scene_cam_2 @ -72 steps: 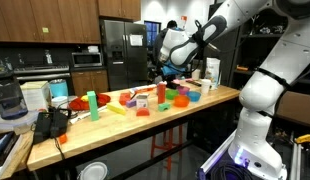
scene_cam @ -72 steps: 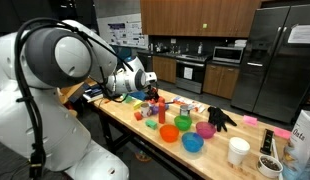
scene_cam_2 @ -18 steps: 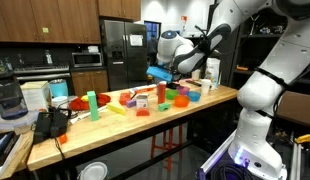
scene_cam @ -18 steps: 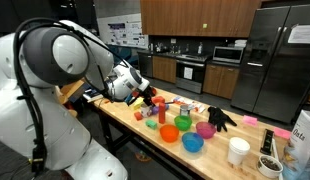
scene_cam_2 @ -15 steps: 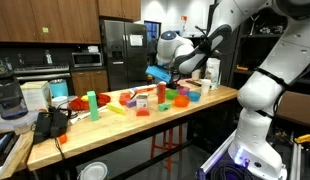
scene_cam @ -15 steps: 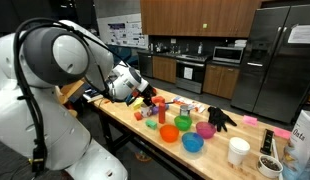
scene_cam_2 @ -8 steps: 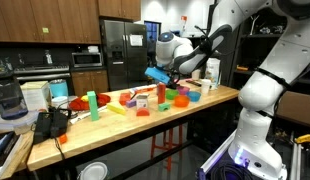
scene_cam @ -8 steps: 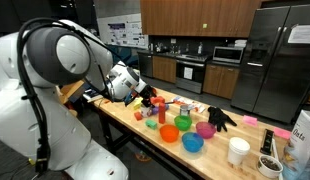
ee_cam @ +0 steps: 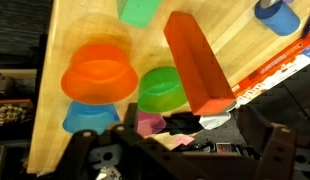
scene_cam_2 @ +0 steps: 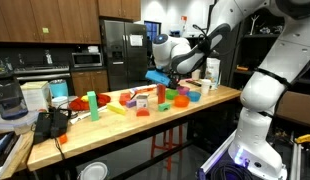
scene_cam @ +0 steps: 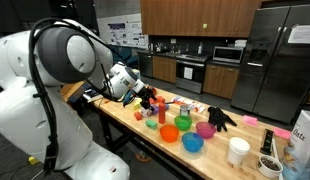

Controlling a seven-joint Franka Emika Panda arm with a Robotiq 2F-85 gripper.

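Note:
My gripper (scene_cam: 146, 95) hangs open above the wooden table (scene_cam: 130, 122), nothing between its fingers; it also shows in the exterior view from the far end of the table, gripper (scene_cam_2: 157, 78). In the wrist view the dark fingers (ee_cam: 281, 150) frame the bottom edge. Below them lie an orange bowl (ee_cam: 100, 74), a green bowl (ee_cam: 162, 90), a blue bowl (ee_cam: 89, 118), a pink bowl (ee_cam: 146, 124) and a tall red block (ee_cam: 198, 60). The same orange bowl (scene_cam: 169, 133) and green bowl (scene_cam: 183, 122) sit mid-table in an exterior view.
A black glove (scene_cam: 221, 118), a white cup (scene_cam: 238, 150) and a small white bowl of dark bits (scene_cam: 268, 164) stand toward the table's far end. A green cup (scene_cam_2: 92, 100), a red box (scene_cam_2: 142, 100) and a black object (scene_cam_2: 51, 123) sit along the table. Kitchen cabinets and a fridge (scene_cam: 265, 60) stand behind.
The arm has shifted a little, carrying the gripper slightly sideways over the table. The jaws stay open and nothing on the table has moved.

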